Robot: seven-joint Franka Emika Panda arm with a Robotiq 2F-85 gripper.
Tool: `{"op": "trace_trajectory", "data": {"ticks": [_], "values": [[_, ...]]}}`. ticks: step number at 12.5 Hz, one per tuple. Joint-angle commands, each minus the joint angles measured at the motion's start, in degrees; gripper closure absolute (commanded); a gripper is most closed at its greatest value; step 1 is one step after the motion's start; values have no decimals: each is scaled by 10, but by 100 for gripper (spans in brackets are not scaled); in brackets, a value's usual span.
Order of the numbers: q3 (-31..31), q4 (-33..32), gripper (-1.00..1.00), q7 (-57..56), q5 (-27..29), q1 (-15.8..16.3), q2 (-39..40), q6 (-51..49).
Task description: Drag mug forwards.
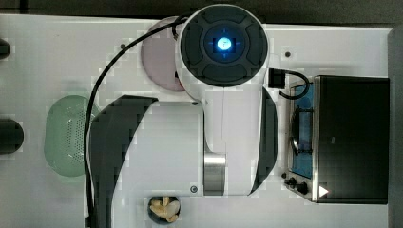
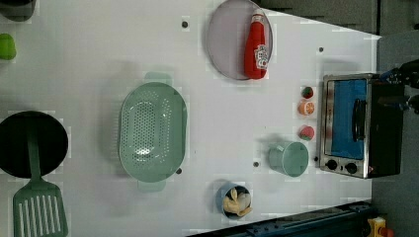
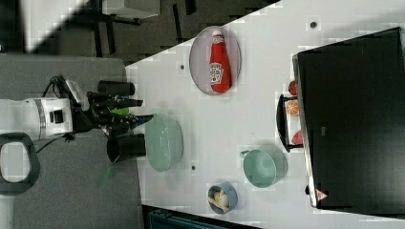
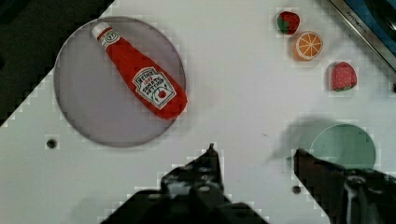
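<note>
The mug [image 2: 289, 158] stands upright on the white bench [image 2: 99, 74], untouched, its mouth open to the cameras. In the left view it sits just to the left of the toaster oven [image 2: 358, 126], below a red strawberry-like toy [image 2: 306, 132]. In the wrist view its pale teal rim [image 4: 343, 146] shows beside one of the dark fingertips [image 4: 308, 161], which overlaps its edge in the picture, though I judge that finger to hang well above it and not touch.

The gripper [image 4: 256, 156] is high over the bench with its jaws released, spread wide with bare bench between them and nothing held. The step in hand looks like the approach: the arm is up over the scene and the drag has not begun.

The next move calls for shifting across until the mug lies between the jaws, coming straight down, then closing on the wall or rim, and keeping the base on the bench while pulling. The oven and the toy fruit are near, so there is little room on that side.

Farther off, the ketchup bottle [image 4: 142, 79] lies on the pinkish-grey plate [image 4: 84, 116]. Well apart in the left view are the perforated green colander [image 2: 153, 131] and the small bowl [image 2: 235, 200] of pale pieces.
</note>
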Motion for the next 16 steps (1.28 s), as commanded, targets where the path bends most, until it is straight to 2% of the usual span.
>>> {"op": "trace_trajectory", "data": {"ticks": [1, 3, 7, 11, 16], "values": [[-55, -152, -59, 55, -12, 7, -225, -107], [-59, -163, -99, 56, -12, 5, -224, -105], [-72, -224, -100, 59, -12, 2, -207, -53], [-89, -313, -100, 72, -12, -5, -168, 98], [-107, -406, -100, 212, -12, -10, -79, 267]]}}
